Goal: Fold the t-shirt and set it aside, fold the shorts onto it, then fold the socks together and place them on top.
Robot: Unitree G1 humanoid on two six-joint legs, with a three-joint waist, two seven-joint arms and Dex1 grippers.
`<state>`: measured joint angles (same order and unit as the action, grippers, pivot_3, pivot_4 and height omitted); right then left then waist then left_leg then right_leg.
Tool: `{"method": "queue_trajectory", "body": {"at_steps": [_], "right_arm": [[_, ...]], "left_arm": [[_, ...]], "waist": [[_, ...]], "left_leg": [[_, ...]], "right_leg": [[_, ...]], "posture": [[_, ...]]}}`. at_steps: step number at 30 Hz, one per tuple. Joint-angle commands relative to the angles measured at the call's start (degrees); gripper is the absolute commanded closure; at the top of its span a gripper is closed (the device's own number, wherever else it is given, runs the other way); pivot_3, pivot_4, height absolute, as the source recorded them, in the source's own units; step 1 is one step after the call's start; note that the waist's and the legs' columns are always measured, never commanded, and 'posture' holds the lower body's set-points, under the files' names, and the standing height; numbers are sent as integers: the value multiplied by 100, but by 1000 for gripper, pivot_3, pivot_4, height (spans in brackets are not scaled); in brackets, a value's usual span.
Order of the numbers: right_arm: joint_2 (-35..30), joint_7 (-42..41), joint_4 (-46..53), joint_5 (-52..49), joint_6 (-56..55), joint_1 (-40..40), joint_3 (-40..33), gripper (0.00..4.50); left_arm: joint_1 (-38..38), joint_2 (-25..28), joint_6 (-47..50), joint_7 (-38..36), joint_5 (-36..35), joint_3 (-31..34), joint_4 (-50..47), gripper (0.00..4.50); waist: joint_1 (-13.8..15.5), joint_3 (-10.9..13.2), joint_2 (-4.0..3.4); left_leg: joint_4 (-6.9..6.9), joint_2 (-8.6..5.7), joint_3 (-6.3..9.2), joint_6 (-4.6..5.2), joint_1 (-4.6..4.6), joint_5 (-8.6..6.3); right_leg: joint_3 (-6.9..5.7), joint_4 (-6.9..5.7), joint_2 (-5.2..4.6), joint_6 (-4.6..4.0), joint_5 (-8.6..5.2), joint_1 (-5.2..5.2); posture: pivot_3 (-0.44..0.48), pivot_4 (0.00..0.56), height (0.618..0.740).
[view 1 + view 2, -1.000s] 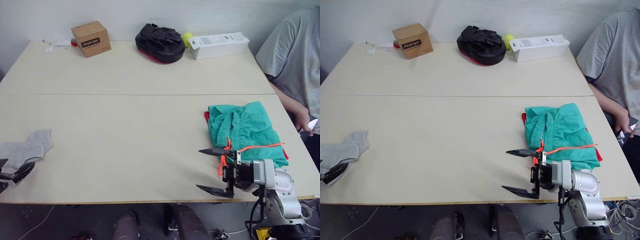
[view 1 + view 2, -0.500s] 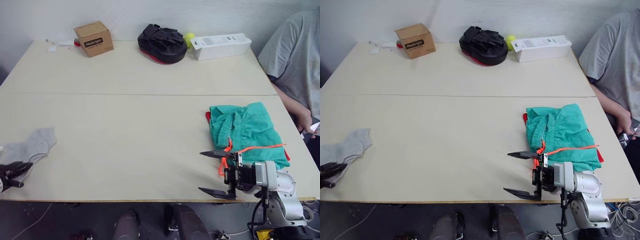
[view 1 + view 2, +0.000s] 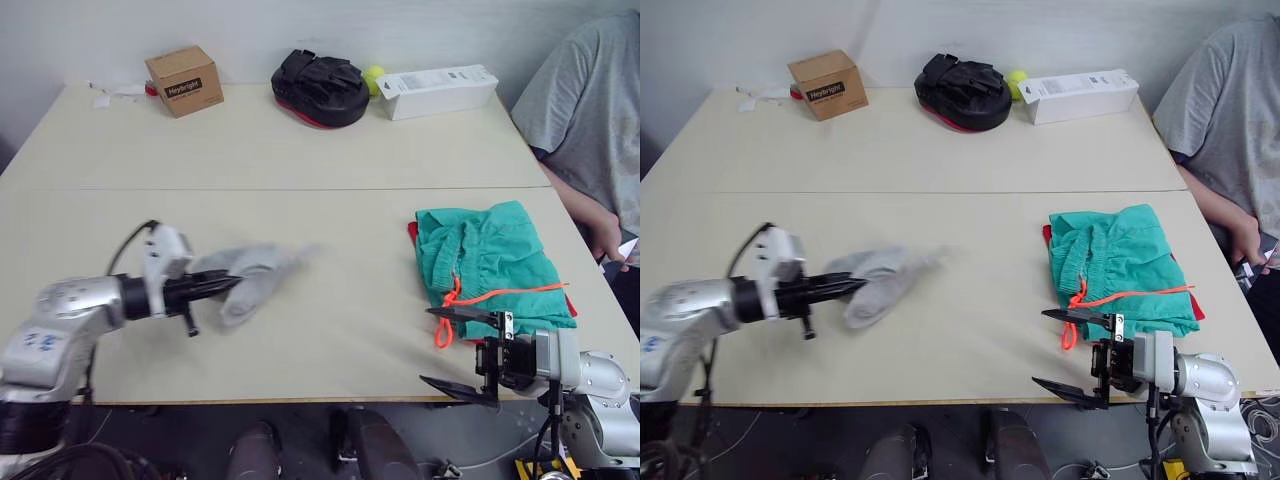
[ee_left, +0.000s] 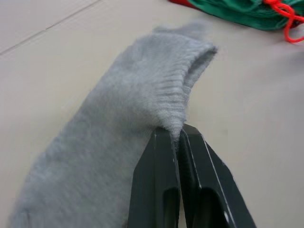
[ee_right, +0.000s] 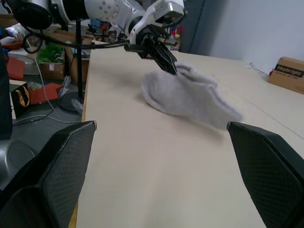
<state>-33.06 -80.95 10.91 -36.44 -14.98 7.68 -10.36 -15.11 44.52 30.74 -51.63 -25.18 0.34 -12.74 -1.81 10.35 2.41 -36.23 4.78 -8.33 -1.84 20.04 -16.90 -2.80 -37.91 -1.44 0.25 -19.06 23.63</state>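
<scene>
Left hand (image 3: 228, 284) pinched tight on grey socks (image 3: 255, 277), over middle of tabletop (image 3: 300, 150).
Right hand (image 3: 458, 348) wide open, grasping nothing, near front edge.
Shorts (image 3: 490, 262) folded on right side, on top of t-shirt (image 3: 413, 232).
Risk: pinch only on sock edge, could slip out. Loose end may drag, unfold.
Hard to see: one sock or two. T-shirt mostly hidden, only red edge peeks out.

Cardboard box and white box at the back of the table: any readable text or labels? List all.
"Heybright": black label on the cardboard box, also legible in the right wrist view.
White box: small dark print on its top, too small to read.
Left arm's grey shell: faint blue marks, too blurred to read.
No other readable text.
</scene>
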Motion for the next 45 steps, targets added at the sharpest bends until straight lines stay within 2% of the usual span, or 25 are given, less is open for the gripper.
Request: {"method": "queue_trajectory", "body": {"at_steps": [1, 5, 7, 14, 17, 21, 23, 26, 29, 32, 34, 37, 39, 43, 45], "right_arm": [[-69, 266, 421, 25, 100, -7, -6, 0], [-91, 595, 682, 123, 312, -51, 101, 0], [-113, 713, 756, 154, 391, -56, 97, 0], [-262, 943, 909, 166, 629, -4, -14, 0], [-366, 1020, 1005, 141, 764, 33, -39, 0], [-532, 1118, 1157, 78, 1042, 109, -78, 0], [-660, 1136, 1231, -18, 1239, 162, -143, 0], [-898, 1268, 1425, -417, 1812, 199, -272, 0], [-1201, 1865, 1796, -909, 2905, 113, -276, 0], [-1375, 3025, 2209, -1546, 4358, -298, 71, 0], [-1362, 3620, 2337, -2099, 5218, -624, 344, 0], [-1276, 4313, 2359, -2438, 6163, -1152, 793, 0], [-1139, 4631, 2278, -2463, 6472, -1405, 975, 0], [-699, 5137, 2070, -1534, 6606, -1695, 1779, 0], [-421, 5417, 1944, -1226, 6572, -1689, 1934, 0]], "left_arm": [[-497, -224, -476, -107, 700, -728, 498, 4457], [-1034, -711, -595, -137, 1027, -1245, 889, 4457], [-1049, -890, -484, -265, 919, -1345, 802, 4457], [-442, -765, -232, -645, 739, -1415, 37, 4457], [-301, -750, -238, -584, 816, -1408, -34, 3779], [-156, -925, -457, -612, 532, -1093, -18, 2503], [-19, -875, -622, -846, 196, -725, -46, 1914], [325, -494, -423, -1386, -582, 72, -174, 973], [637, 17, -252, -1550, -784, 669, -60, 973], [806, 285, -160, -1357, -686, 1056, 319, 422], [698, 294, 66, -1188, -663, 1070, 576, 21], [408, 231, 339, -1019, -631, 945, 881, 21], [195, 201, 365, -1055, -569, 809, 1063, 21], [-826, -54, 340, -705, -139, 462, 2031, 21], [-1217, -249, 216, -709, 41, 225, 2337, 21]], "waist": [[12, 1, -1], [28, 1, -2], [26, 1, -2], [21, 1, -2], [27, 1, -2], [28, 1, -2], [21, 1, -2], [-13, 2, -3], [-19, 4, -7], [-8, 7, -12], [9, 7, -11], [35, 9, -8], [42, 7, -6], [39, 4, 0], [36, 0, 6]], "left_leg": [[0, -1, 1, -1, -1, 4], [-8, -2, 6, 1, 7, 13], [-15, -5, 6, 5, 12, 14], [-19, -3, 0, -14, 12, 21], [-19, -5, 4, -12, 10, 22], [-20, -7, 7, 16, 11, 16], [-20, -7, 8, 18, 11, 18], [-17, -4, 7, 15, 10, 20], [-10, 0, 9, 12, 9, 22], [-8, -2, 14, 12, 8, 24], [-9, -4, 14, 17, 13, 26], [-9, -6, 15, 24, 23, 27], [-6, -9, 18, 30, 29, 24], [-6, -10, 17, 33, 42, 12], [-6, -11, 19, 32, 59, 12]], "right_leg": [[0, -1, 1, 0, 0, 0], [2, -4, 1, 10, 6, 3], [5, -3, -1, 16, 10, 2], [12, -3, -2, 22, 5, 2], [12, -3, -3, 23, 5, 0], [12, -3, -6, 24, 6, -2], [12, -3, -6, 24, 7, -2], [11, -5, -3, 24, 7, -1], [9, -6, -2, 23, 7, 2], [10, 0, -6, 21, 6, 2], [10, 7, -10, 19, 7, 4], [9, 12, -13, 19, 8, 8], [6, 18, -16, 19, 9, 10], [2, 20, -18, 26, 12, 19], [-3, 22, -14, 27, 11, 33]], "posture": [[0, 150, 740], [0, 150, 740], [0, 150, 740], [0, 150, 740], [0, 150, 740], [0, 150, 740], [0, 150, 740], [0, 150, 740], [0, 150, 740], [0, 150, 740], [0, 150, 740], [0, 150, 740], [0, 150, 740], [0, 150, 740], [0, 150, 740]]}}
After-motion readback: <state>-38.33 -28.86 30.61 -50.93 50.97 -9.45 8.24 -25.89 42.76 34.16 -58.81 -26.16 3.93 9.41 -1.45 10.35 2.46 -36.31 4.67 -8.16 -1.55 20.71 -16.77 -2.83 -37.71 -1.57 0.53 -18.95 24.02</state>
